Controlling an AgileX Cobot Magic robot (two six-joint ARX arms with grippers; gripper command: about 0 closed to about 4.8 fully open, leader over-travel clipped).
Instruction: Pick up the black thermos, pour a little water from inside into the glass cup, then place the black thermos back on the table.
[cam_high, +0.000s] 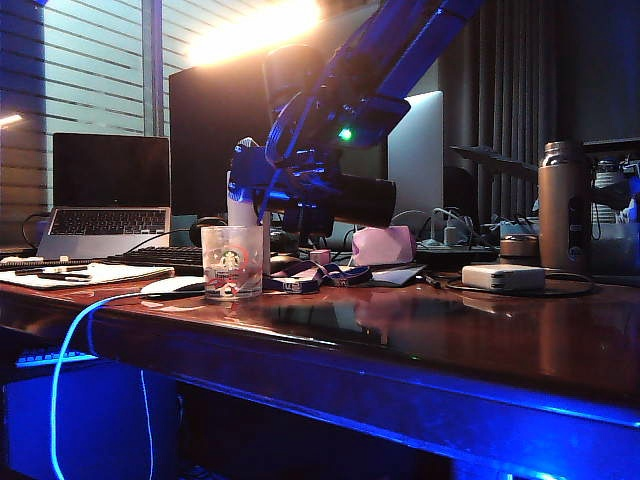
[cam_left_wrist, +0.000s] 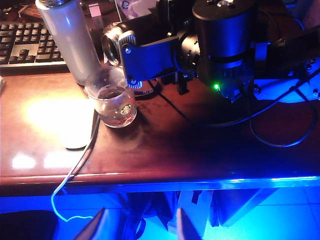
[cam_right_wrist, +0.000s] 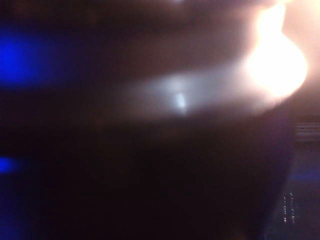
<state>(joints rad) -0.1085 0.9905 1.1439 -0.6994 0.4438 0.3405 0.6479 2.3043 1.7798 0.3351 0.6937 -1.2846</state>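
Observation:
The black thermos (cam_high: 365, 200) hangs tipped level over the table (cam_high: 450, 340), and my right gripper (cam_high: 285, 185) is shut on its body. In the left wrist view its silver-rimmed mouth (cam_left_wrist: 112, 45) points at the glass cup (cam_left_wrist: 111, 97) from just above and to one side. The glass cup (cam_high: 231, 262) stands upright near the table's front edge, below the mouth. No stream of water can be made out. The right wrist view is dark and blurred, filled by the thermos. My left gripper (cam_left_wrist: 141, 227) is open and empty, held off the table's front edge, far from the cup.
A white bottle (cam_left_wrist: 70, 42) stands right behind the cup. A white mouse (cam_high: 172, 286) and its cable lie left of it. A keyboard (cam_left_wrist: 25, 42) and laptop (cam_high: 105, 195) sit at back left. A bronze bottle (cam_high: 562, 205) and a white adapter (cam_high: 503, 277) are at right.

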